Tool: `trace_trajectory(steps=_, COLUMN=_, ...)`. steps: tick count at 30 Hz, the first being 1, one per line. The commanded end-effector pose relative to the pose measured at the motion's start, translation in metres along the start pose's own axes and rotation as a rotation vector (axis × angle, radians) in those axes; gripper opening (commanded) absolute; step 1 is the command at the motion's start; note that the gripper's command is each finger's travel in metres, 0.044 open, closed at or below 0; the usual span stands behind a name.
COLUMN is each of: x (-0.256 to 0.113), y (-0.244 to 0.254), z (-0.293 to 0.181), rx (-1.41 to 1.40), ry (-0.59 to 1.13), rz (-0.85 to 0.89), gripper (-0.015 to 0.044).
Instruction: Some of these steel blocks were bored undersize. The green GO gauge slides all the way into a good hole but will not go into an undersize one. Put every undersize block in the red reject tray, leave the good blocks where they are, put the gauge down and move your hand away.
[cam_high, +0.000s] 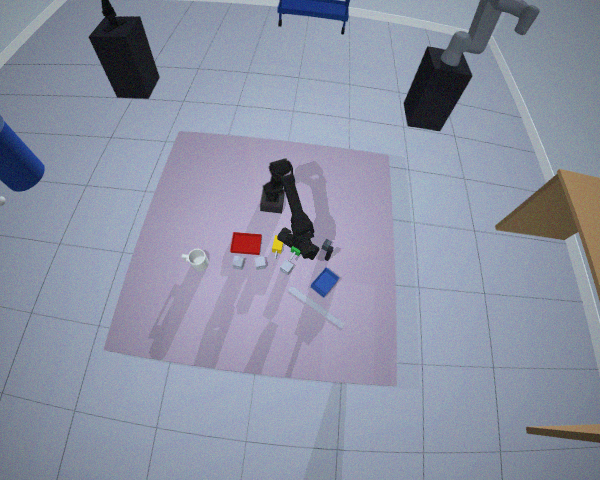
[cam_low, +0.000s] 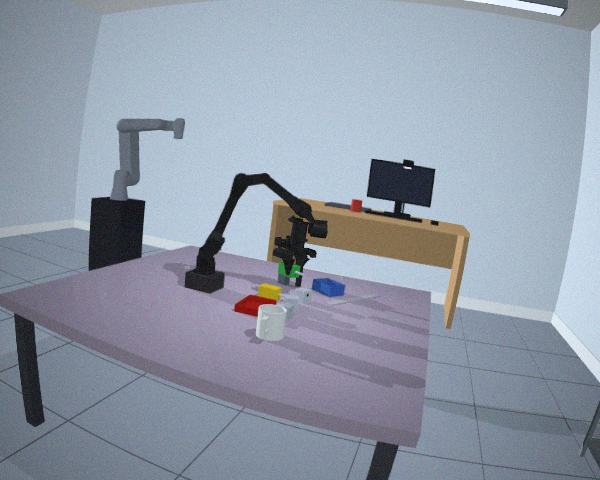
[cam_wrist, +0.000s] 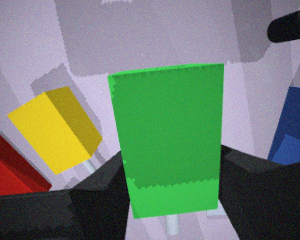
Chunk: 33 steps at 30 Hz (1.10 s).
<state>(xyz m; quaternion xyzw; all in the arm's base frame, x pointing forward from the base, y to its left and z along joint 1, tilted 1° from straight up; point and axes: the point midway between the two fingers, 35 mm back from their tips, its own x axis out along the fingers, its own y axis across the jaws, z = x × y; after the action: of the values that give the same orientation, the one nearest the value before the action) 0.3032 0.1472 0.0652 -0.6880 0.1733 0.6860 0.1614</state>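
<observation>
Red reject tray (cam_high: 246, 243) (cam_low: 254, 305) (cam_wrist: 20, 181) without any blocks.

Gauge block (cam_high: 295, 250) (cam_low: 289, 270) (cam_wrist: 170, 130): plain green. Shallow rectangular tray (cam_high: 246, 243) (cam_low: 252, 305) (cam_wrist: 20, 175) was red; rectangular tabletop (cam_high: 200, 200) (cam_low: 150, 320), pinkish mauve; cylindrical mug (cam_high: 198, 259) (cam_low: 270, 322), white.

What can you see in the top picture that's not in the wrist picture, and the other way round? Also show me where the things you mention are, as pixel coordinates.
Only the top view shows the white mug (cam_high: 198, 259), the robot's dark base (cam_high: 271, 204) and the long pale strip (cam_high: 316, 307).

Only the wrist view shows the gripper's two fingers up close, one on each side of the green gauge (cam_high: 295, 250) (cam_wrist: 170, 135).

Both show that gauge, the yellow block-shaped thing (cam_high: 277, 243) (cam_wrist: 50, 130), part or all of the red tray (cam_high: 246, 243) (cam_wrist: 17, 175), and the blue tray (cam_high: 325, 282) (cam_wrist: 289, 135).
</observation>
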Motion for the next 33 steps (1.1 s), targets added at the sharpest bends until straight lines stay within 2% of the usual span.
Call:
trace_trajectory(steps=1, x=-0.003, y=0.001, z=0.034, rx=-0.452, ry=0.025, rz=-0.025, gripper=0.0000)
trace_trajectory(steps=10, x=0.001, y=0.001, z=0.033, rx=-0.452, ry=0.025, rz=-0.025, gripper=0.0000)
trace_trajectory(steps=33, x=0.053, y=-0.001, z=0.032, rx=-0.452, ry=0.025, rz=-0.024, gripper=0.0000)
